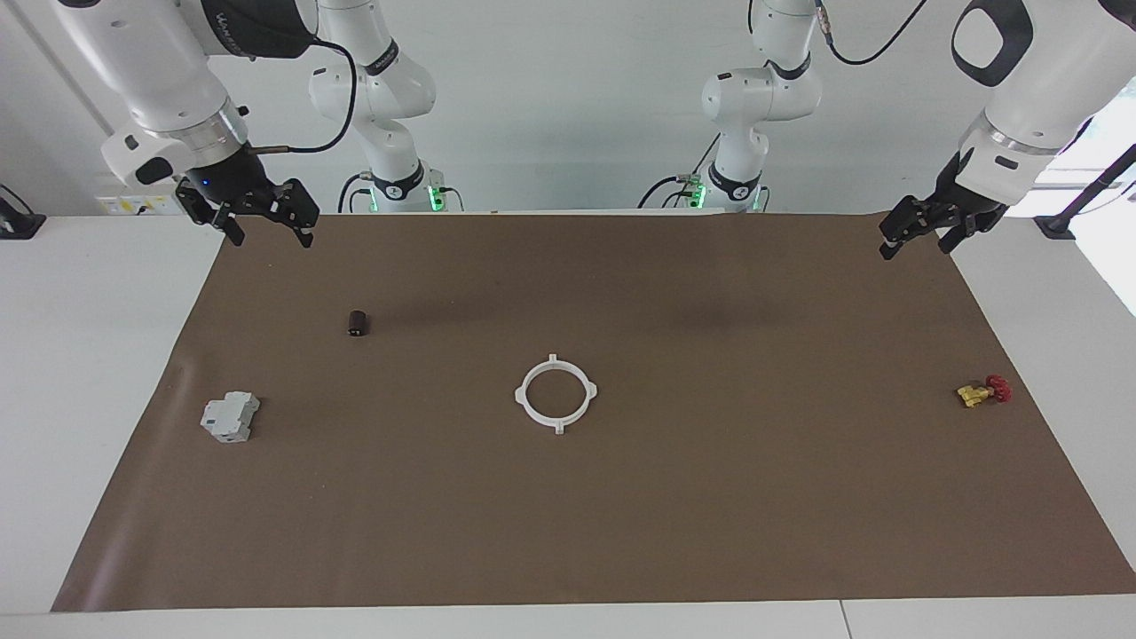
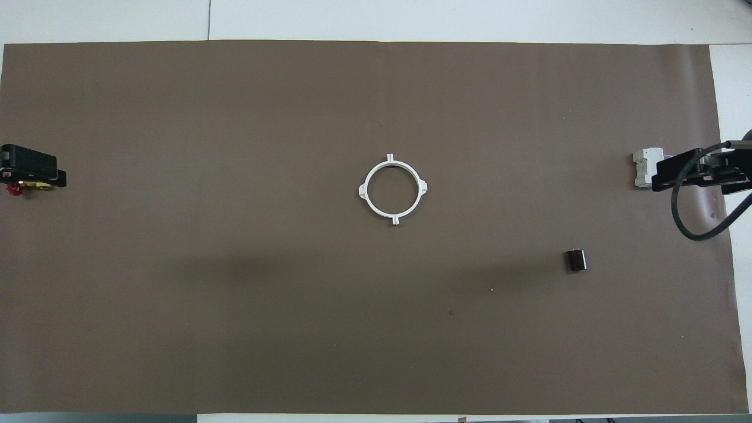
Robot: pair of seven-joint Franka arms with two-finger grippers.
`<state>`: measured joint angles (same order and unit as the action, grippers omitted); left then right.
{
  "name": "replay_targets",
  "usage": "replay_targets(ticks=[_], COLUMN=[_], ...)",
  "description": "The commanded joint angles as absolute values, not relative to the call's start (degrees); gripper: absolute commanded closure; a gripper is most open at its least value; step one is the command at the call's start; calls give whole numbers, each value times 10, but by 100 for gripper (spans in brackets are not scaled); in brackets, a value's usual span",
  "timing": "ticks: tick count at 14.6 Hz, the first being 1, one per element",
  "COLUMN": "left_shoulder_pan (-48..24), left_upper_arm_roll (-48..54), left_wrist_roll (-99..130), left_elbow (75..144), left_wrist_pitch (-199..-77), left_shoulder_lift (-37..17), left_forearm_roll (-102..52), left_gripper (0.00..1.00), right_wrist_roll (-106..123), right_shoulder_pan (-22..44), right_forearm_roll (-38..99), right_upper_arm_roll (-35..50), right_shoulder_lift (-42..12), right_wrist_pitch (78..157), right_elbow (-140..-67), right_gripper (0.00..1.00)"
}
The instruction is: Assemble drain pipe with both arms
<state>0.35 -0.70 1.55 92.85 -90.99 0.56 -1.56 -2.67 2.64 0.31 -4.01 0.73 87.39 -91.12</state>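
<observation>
The drain pipe (image 1: 560, 427) lies flat in the middle of the brown mat as one closed white ring with four nubs; the overhead view (image 2: 395, 221) shows it too. Its two halves sit joined together. My right gripper (image 1: 269, 231) is open and empty, raised over the middle of the mat's right side. My left gripper (image 1: 919, 241) is open and empty, raised over the middle of the mat's left side. Both grippers are well clear of the ring. In the overhead view the left gripper (image 2: 32, 167) and the right gripper (image 2: 693, 173) show at the side edges.
A grey boxy block (image 1: 229, 417) lies toward the right arm's end. A small dark cylinder (image 1: 358, 322) lies nearer to the robots than the block. A yellow-and-red valve (image 1: 983, 390) lies toward the left arm's end. The brown mat (image 1: 621, 532) covers the table.
</observation>
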Motion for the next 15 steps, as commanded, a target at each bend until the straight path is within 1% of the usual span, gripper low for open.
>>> replay_targets(ticks=[1, 15], left_shoulder_pan=[2, 2], left_upper_arm_roll=[-9, -9], left_wrist_roll=[8, 13], left_elbow=[940, 939], left_wrist_pitch=[-904, -909], left_shoulder_lift=[16, 16], left_forearm_roll=[-22, -23], left_gripper=[0, 0], right_wrist_roll=[-18, -18], right_shoulder_pan=[18, 18], right_forearm_roll=[-3, -2], right_upper_arm_roll=[-35, -35], right_shoulder_lift=[11, 11], right_wrist_pitch=[884, 885], right_elbow=[-915, -915], right_gripper=[0, 0])
